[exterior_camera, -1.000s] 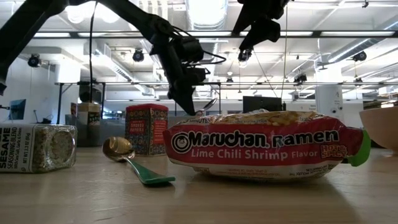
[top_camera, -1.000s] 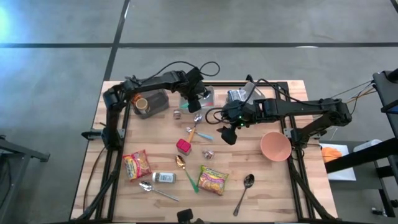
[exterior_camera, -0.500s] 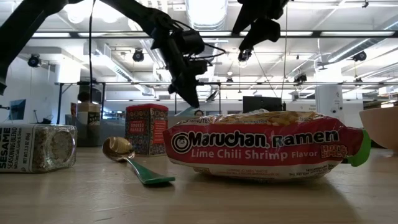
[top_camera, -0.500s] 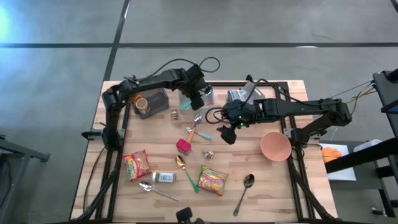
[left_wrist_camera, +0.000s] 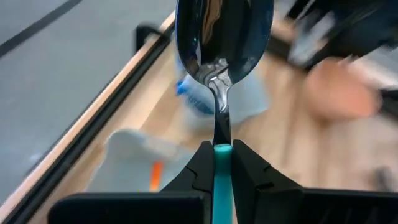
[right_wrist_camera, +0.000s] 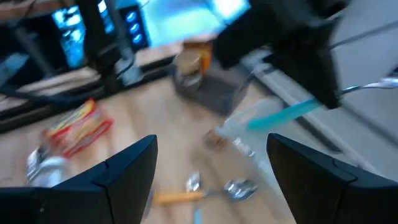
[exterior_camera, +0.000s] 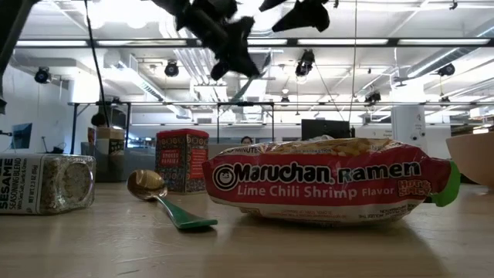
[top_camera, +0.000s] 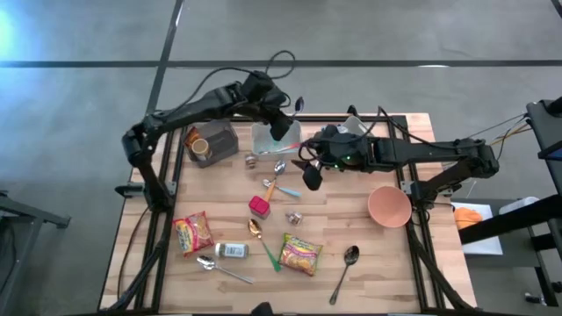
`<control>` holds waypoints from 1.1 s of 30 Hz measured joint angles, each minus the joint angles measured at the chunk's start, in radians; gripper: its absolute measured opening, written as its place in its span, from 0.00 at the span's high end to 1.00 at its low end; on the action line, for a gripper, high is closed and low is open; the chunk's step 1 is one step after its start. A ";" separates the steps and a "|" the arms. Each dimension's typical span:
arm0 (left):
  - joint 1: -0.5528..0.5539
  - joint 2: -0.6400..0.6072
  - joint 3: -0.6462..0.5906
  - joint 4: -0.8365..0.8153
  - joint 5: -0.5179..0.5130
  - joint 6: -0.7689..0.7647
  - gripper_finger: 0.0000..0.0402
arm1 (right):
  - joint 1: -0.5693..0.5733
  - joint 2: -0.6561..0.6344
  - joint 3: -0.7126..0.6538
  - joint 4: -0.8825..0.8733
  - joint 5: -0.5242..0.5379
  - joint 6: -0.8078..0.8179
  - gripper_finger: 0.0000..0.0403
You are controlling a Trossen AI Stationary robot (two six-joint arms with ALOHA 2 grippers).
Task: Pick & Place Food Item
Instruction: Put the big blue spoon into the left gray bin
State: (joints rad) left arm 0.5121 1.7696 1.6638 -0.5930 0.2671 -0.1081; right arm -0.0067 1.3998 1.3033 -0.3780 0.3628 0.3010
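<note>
My left gripper (top_camera: 284,125) is shut on a spoon (left_wrist_camera: 222,43) with a metal bowl and a teal handle, held high above the clear container (top_camera: 277,140) at the table's far side. My right gripper (right_wrist_camera: 211,180) hangs open and empty just right of it, above the table's middle (top_camera: 313,174). Food items lie on the wood: one ramen pack (top_camera: 301,253) at the near middle, fills the low view (exterior_camera: 324,181), and another (top_camera: 193,233) is at the near left. A red tin (top_camera: 259,207) and a sesame jar (top_camera: 231,251) are among them. My left gripper pinches the spoon's teal handle (left_wrist_camera: 222,163) between its two fingers, at the end next to the metal neck. The fingers lie across the spoon, whose bowl (left_wrist_camera: 222,37) sticks out to one side of them. The handle's free end (right_wrist_camera: 283,115) juts out on the other side. The spoon is lifted clear.
A pink bowl (top_camera: 389,206) sits at the right. A grey box with a brown cup (top_camera: 211,145) is at the far left. Other spoons (top_camera: 344,270), (top_camera: 219,268), (top_camera: 262,241), (top_camera: 277,175) and small wrapped sweets (top_camera: 294,217) are scattered over the middle.
My left gripper has risen well above the clear container, drifting toward the far edge, and has tipped and rolled; the spoon went up with it, bowl now pointing up and away. My right gripper has tipped upward and risen slightly, staying open.
</note>
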 joint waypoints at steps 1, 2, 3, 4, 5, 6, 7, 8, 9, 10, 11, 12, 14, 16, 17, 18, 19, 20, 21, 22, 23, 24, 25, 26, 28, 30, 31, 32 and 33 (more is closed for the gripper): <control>-0.001 -0.013 0.000 0.016 0.018 -0.011 0.95 | 0.000 -0.002 0.000 0.012 0.029 -0.010 0.25; -0.001 -0.027 0.000 0.028 0.032 -0.020 0.95 | 0.000 -0.006 0.000 0.018 0.062 -0.014 0.25; -0.002 -0.040 0.000 0.032 0.044 -0.022 0.95 | -0.001 -0.010 0.000 0.016 0.087 -0.017 0.25; -0.003 -0.054 0.000 0.036 0.053 -0.024 0.95 | -0.003 -0.013 0.000 0.014 0.103 -0.020 0.25; -0.003 -0.067 0.000 0.038 0.064 -0.026 0.95 | -0.005 -0.018 0.000 0.015 0.109 -0.023 0.25; -0.005 -0.077 -0.001 0.038 0.070 -0.030 0.95 | -0.009 -0.022 0.000 0.015 0.109 -0.025 0.25; -0.008 -0.088 -0.001 0.040 0.081 -0.033 0.95 | -0.013 -0.024 0.000 0.016 0.110 -0.025 0.25; -0.011 -0.097 -0.001 0.045 0.100 -0.038 0.95 | -0.017 -0.026 0.000 0.016 0.110 -0.025 0.25; -0.017 -0.104 -0.001 0.055 0.116 -0.042 0.95 | -0.021 -0.026 0.000 0.016 0.109 -0.025 0.25; -0.025 -0.109 -0.001 0.070 0.125 -0.049 0.95 | -0.025 -0.026 0.000 0.017 0.109 -0.025 0.25; -0.035 -0.115 -0.001 0.082 0.127 -0.058 0.95 | -0.030 -0.026 0.000 0.018 0.107 -0.025 0.25; -0.044 -0.119 -0.001 0.086 0.130 -0.058 0.95 | -0.034 -0.025 0.000 0.024 0.098 -0.023 0.25; -0.064 -0.120 -0.002 0.108 0.137 -0.060 0.95 | -0.049 -0.025 -0.002 0.053 0.027 -0.017 0.25; -0.076 -0.120 -0.002 0.123 0.152 -0.072 0.95 | -0.069 -0.025 -0.012 0.114 -0.089 -0.016 0.25; -0.082 -0.120 -0.002 0.127 0.153 -0.076 0.95 | -0.078 -0.025 -0.017 0.135 -0.125 -0.016 0.25; -0.088 -0.122 -0.002 0.129 0.153 -0.076 0.95 | -0.086 -0.026 -0.023 0.146 -0.143 -0.017 0.25; -0.091 -0.125 -0.002 0.128 0.153 -0.077 0.95 | -0.092 -0.027 -0.030 0.151 -0.150 -0.024 0.25; -0.094 -0.128 -0.002 0.126 0.153 -0.078 0.95 | -0.099 -0.030 -0.036 0.150 -0.151 -0.031 0.25; -0.098 -0.132 -0.002 0.126 0.153 -0.084 0.95 | -0.106 -0.034 -0.043 0.150 -0.152 -0.037 0.25; -0.099 -0.137 -0.002 0.124 0.152 -0.084 0.95 | -0.111 -0.040 -0.050 0.149 -0.155 -0.038 0.25; -0.099 -0.144 -0.002 0.120 0.152 -0.084 0.95 | -0.116 -0.047 -0.057 0.148 -0.155 -0.041 0.25; -0.099 -0.152 -0.002 0.117 0.148 -0.084 0.95 | -0.121 -0.056 -0.062 0.150 -0.156 -0.050 0.25; -0.099 -0.160 -0.002 0.119 0.141 -0.084 0.95 | -0.124 -0.064 -0.067 0.149 -0.158 -0.065 0.25; -0.099 -0.170 -0.002 0.119 0.132 -0.086 0.95 | -0.129 -0.072 -0.071 0.149 -0.160 -0.080 0.25; -0.098 -0.185 -0.002 0.128 0.115 -0.096 0.95 | -0.139 -0.086 -0.076 0.149 -0.164 -0.110 0.25; -0.098 -0.193 -0.002 0.154 0.110 -0.116 0.95 | -0.153 -0.096 -0.076 0.150 -0.175 -0.142 0.25; -0.099 -0.195 -0.002 0.163 0.110 -0.134 0.95 | -0.162 -0.098 -0.076 0.152 -0.189 -0.151 0.25; -0.102 -0.196 -0.002 0.173 0.111 -0.146 0.95 | -0.171 -0.098 -0.076 0.154 -0.212 -0.152 0.25; -0.106 -0.197 -0.002 0.189 0.111 -0.162 0.95 | -0.181 -0.098 -0.076 0.154 -0.239 -0.152 0.25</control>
State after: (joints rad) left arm 0.4060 1.5726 1.6619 -0.4040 0.3779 -0.2705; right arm -0.1878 1.3018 1.2270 -0.2240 0.1236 0.1493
